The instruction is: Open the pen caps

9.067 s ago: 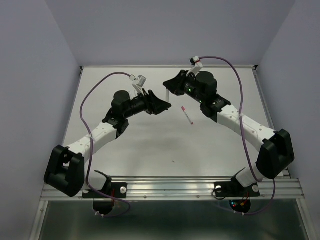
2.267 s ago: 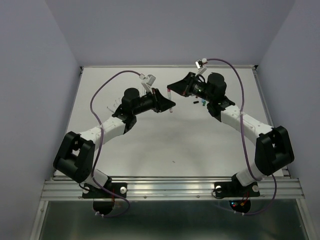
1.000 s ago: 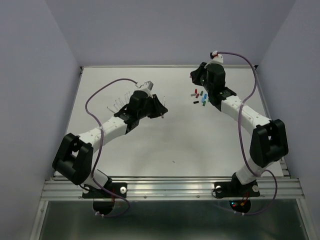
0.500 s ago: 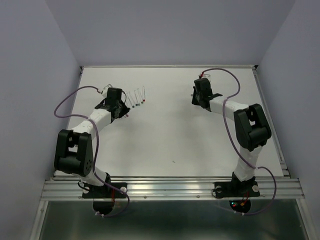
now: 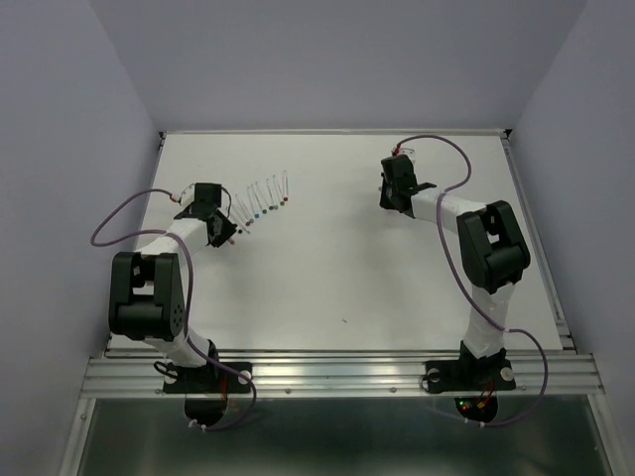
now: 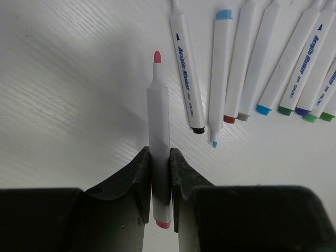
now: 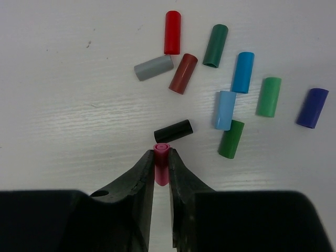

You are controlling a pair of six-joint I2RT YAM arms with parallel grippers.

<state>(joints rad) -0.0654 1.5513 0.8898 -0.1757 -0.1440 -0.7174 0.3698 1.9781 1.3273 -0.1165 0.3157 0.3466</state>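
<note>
Gripping anything on the left?

Yes. My left gripper [image 6: 160,157] has its jaws closed tight on the pink pen [image 6: 158,113], down near the pen's pink back end. The white barrel runs straight out ahead of me, and the pink tip is bare.

And where are the other pens?

The pens [image 6: 252,58] lie fanned out on the table [image 6: 68,79] off to the pink pen's right, close but not touching it. From above, the fan [image 5: 260,201] sits at the far left of the table, with my left gripper [image 5: 216,226] just beside it.

Over to the right, then. What's in there?

My right gripper [image 7: 161,164] is barely parted, and the pink cap [image 7: 161,150] is pinched between its jaws. The cap's open mouth faces the wrist camera. I can't tell if it touches the table.

Any company nearby?

Plenty. The black cap [image 7: 173,130] lies just beyond the pink one, near it but apart. Further out the loose caps [image 7: 226,109] are scattered flat on the table: red, grey, maroon, dark green, two blues, two greens and a navy one.

How far apart are your two arms?

Well apart. In the top view my right gripper [image 5: 395,190] is just right of the middle.
</note>
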